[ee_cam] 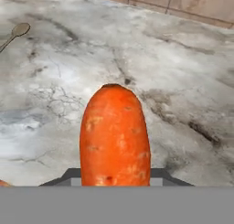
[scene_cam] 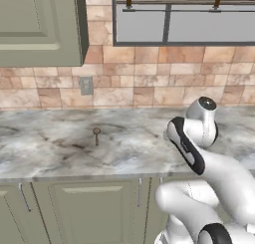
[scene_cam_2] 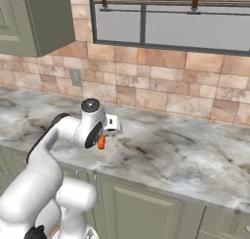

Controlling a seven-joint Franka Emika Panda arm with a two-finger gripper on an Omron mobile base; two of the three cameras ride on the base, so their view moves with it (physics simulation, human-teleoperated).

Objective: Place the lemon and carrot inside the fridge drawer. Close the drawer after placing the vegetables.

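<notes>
The carrot sits in the tool, above the desk near its front edge. A spoon lies on the desk, well to the left of the carrot. The tiled wall stands behind the desk; cabinet doors sit below it.

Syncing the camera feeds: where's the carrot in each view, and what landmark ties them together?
Left base view: hidden behind the arm.
Right base view: carrot, left of centre, hanging below the gripper above the counter.
Hand view: carrot at bottom centre, upright.
Shared landmark: tiled wall behind the counter.
</notes>
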